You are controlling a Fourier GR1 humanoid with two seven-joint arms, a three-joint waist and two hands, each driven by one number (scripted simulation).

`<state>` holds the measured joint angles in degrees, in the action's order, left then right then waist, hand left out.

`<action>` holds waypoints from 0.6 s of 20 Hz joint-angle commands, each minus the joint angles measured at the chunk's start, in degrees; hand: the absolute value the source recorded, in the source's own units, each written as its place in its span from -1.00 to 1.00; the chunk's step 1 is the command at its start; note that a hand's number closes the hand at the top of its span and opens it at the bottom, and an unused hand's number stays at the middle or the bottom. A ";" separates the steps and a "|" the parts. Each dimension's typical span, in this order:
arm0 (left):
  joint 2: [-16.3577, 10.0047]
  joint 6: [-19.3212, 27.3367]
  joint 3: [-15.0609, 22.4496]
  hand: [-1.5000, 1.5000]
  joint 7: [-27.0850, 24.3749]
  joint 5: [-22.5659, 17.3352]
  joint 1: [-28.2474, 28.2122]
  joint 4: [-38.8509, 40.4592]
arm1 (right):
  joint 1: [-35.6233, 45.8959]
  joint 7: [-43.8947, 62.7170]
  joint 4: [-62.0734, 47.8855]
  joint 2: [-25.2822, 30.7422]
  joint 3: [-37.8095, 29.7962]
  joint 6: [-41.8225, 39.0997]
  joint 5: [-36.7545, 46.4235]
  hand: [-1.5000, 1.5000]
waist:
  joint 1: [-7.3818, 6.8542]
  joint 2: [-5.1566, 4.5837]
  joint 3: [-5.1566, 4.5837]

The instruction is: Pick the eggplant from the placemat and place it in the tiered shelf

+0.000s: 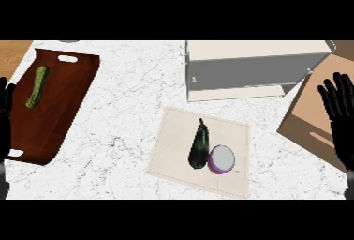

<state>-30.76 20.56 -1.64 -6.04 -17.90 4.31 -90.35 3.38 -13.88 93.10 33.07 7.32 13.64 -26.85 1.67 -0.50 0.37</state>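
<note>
Eggplant (200, 146) on placemat (173, 140), apart from right hand (341, 105) and left hand (5, 101), both outspread and empty.

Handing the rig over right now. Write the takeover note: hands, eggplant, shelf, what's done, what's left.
Left hand: open, resting at the view's left edge, holding nothing.
Right hand: open, resting at the right edge, holding nothing.
Eggplant: lying on the placemat, with a small purple tub close beside it, on the view's right.
Tiered shelf: behind the placemat, toward the right.
Done: nothing yet; eggplant not grasped.
Left: grasp the eggplant, lift it clear of the tub, place it in the shelf.
</note>
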 commanded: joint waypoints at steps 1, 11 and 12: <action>3.45 0.30 3.18 0.00 0.43 2.52 1.48 1.08 | 4.73 1.03 -7.59 -5.00 3.00 -0.30 2.36 1.00 | -2.03 0.32 -0.36; 7.04 -0.01 11.67 0.00 9.67 2.41 0.41 -3.68 | 18.97 17.30 -22.09 -23.48 6.78 11.28 -2.53 -1.00 | -3.26 0.28 -0.30; 7.12 0.39 10.71 0.00 10.62 2.91 2.43 -2.71 | 20.35 14.14 -25.17 -22.87 4.47 6.00 -3.89 -1.00 | -2.64 0.27 -0.30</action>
<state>-24.95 20.17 8.04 1.76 -15.84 6.57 -92.08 18.60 2.25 75.04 15.10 14.57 23.20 -27.71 -1.55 -0.56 0.05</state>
